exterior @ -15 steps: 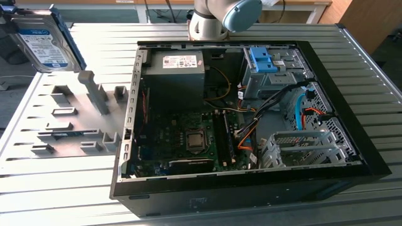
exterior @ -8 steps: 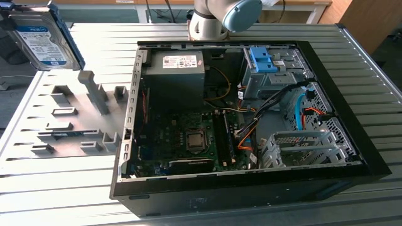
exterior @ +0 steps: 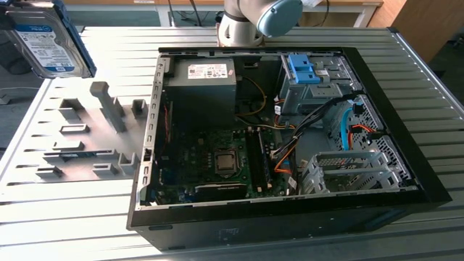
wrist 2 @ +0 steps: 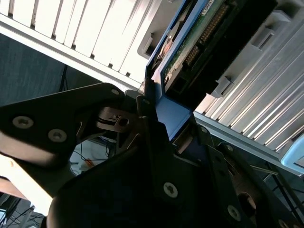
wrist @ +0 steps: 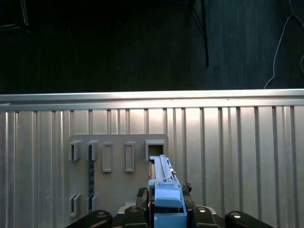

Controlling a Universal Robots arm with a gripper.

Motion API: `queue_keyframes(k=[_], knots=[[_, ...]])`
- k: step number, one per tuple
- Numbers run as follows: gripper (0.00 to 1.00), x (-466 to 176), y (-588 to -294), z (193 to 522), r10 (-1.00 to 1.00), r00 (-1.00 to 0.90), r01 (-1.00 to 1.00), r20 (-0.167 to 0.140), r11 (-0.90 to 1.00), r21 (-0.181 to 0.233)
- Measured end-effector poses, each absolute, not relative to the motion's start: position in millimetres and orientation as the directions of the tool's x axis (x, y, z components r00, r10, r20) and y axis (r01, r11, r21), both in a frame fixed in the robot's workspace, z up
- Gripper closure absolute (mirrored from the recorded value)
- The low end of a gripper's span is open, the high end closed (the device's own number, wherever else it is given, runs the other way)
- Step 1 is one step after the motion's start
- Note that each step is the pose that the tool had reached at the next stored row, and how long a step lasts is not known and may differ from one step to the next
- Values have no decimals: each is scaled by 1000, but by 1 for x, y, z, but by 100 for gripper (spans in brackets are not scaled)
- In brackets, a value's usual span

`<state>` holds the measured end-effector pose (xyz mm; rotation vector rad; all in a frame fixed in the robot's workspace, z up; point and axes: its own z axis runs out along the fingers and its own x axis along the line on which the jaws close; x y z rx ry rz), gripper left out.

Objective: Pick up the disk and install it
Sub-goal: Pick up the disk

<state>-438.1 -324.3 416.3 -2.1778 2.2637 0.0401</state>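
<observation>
- Pinching the disk [exterior: 47, 41] by its blue bracket, the hand [wrist 2: 171, 114] has its black fingers [wrist 2: 146, 111] pressed against either side of that bracket in the second wrist view. Nothing else is in the grip.
- The disk hangs in the air at the far corner of the exterior view's left. It is off the table [exterior: 420, 76] and above the grey slotted holder [exterior: 80, 136] that lies there.
- In the exterior view it stands on edge, label face toward the camera, with its long axis roughly upright and slightly tilted.
- In the first wrist view that long axis runs straight out from the hand toward the holder's slots. Going by the exterior view, the disk and the holder are apart.
- The relation that matters is that the open computer case [exterior: 427, 185] lies on the exterior view's right, well apart from the disk, with the holder between them.
- Inside the case, a blue latch [exterior: 301, 68] sits on a grey bay at the far right, and a silver perforated cage [exterior: 348, 168] sits at the near right.
- I cannot tell from these views which of the two is meant to take the disk.
- The pick-up looks done. Installing has not begun, since the holder and the case's left wall separate the disk from both bays.
</observation>
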Motion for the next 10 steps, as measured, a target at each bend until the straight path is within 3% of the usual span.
queue_keyframes(k=[10], knots=[[63,-438,-324,429,-999,-39,-999,-18,38,18]])
